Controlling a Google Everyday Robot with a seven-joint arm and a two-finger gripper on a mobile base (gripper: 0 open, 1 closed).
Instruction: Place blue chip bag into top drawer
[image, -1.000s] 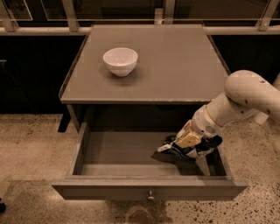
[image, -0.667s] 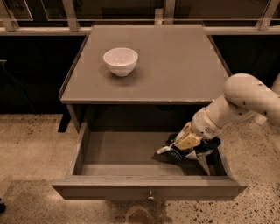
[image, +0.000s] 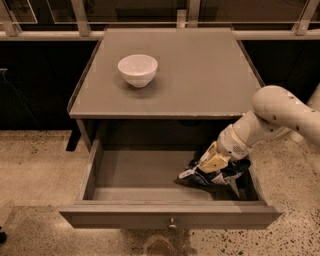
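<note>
The top drawer (image: 170, 216) is pulled wide open below the cabinet top, its flat front with a small round knob facing me. The blue chip bag (image: 196, 178), crumpled dark blue with white patches, lies inside the drawer at its right front, on or just above the floor. My gripper (image: 214, 166) reaches down into the drawer from the right and sits right on top of the bag, touching it. The white arm covers the bag's upper middle.
A white bowl (image: 137, 69) stands on the grey cabinet top (image: 200, 70) at the left. The drawer's left half (image: 130, 172) holds nothing. Speckled floor lies around the cabinet, and a pale railing runs behind it.
The gripper and the bag have sunk slightly lower in the drawer. Otherwise nothing has moved.
</note>
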